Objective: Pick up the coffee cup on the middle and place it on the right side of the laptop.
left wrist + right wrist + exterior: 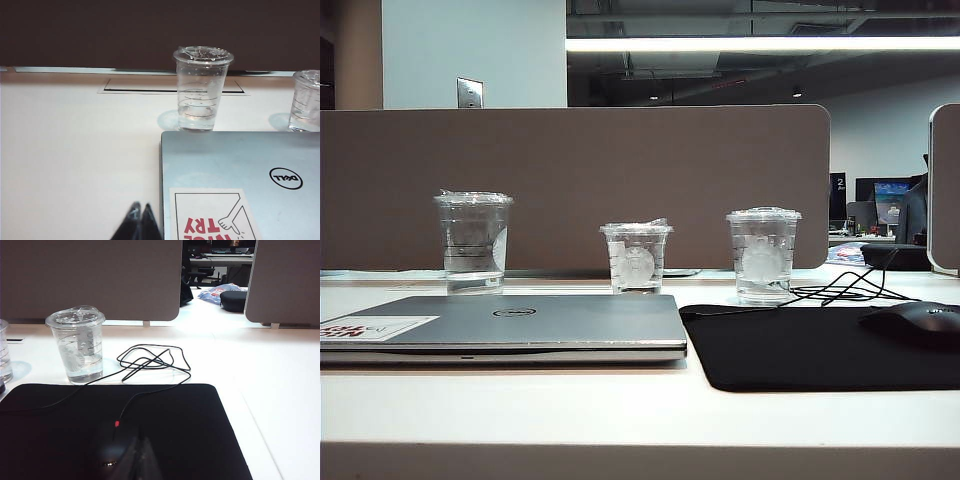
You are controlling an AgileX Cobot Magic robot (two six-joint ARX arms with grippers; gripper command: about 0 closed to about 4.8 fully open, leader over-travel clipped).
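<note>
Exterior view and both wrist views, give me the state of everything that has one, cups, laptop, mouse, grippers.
coffee cup: upright, lidded, middle of the row, untouched.
left cup: upright, lidded.
right cup: upright, lidded.
laptop: closed, flat.
mouse: on the mouse pad.
left gripper: shut, empty, beside the laptop's corner.
right gripper: shut, empty, over the mouse pad.
</note>
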